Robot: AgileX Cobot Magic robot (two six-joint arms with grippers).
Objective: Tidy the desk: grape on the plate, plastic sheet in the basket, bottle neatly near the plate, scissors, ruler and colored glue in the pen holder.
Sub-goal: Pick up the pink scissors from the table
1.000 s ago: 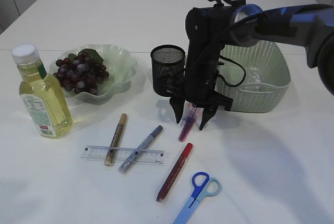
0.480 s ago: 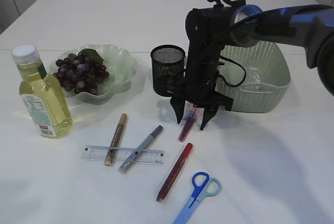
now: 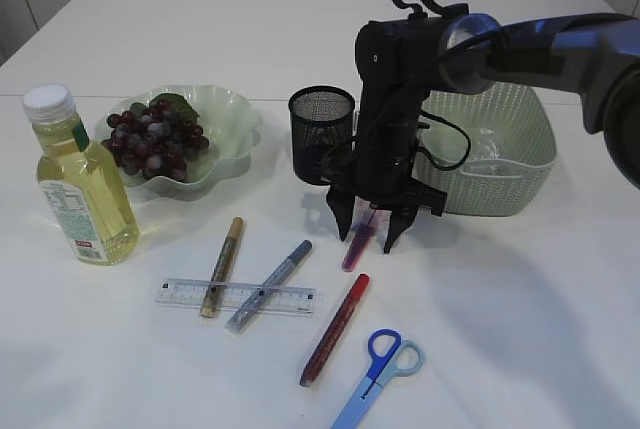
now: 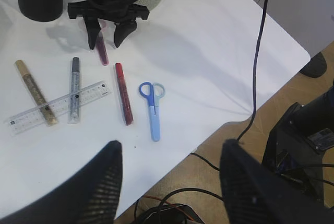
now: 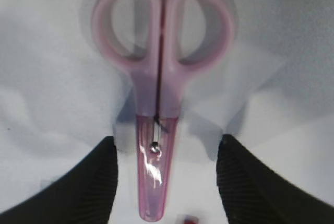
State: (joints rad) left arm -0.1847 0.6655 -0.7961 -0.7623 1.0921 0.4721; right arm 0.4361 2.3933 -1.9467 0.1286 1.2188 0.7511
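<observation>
My right gripper [image 3: 366, 242] is open and points down, its fingers on either side of the pink sheathed scissors [image 3: 355, 247] lying on the table in front of the black mesh pen holder [image 3: 322, 134]. The right wrist view shows these scissors [image 5: 159, 104] between the open fingers [image 5: 167, 182]. The grapes [image 3: 155, 139] lie on the green plate [image 3: 235, 124]. The bottle [image 3: 80, 189] stands left of it. The ruler [image 3: 290, 300], gold glue pen [image 3: 222, 265], silver glue pen [image 3: 270, 284], red glue pen [image 3: 335, 329] and blue scissors [image 3: 380, 374] lie in front. My left gripper [image 4: 169, 182] is open and empty above the table's front edge.
The green basket [image 3: 520, 119] stands right of the pen holder, behind the right arm; something clear seems to lie inside. The left wrist view shows the table's corner [image 4: 300, 51], with cables and the floor beyond.
The right gripper is still over the pink scissors. Nothing on the table has moved.
</observation>
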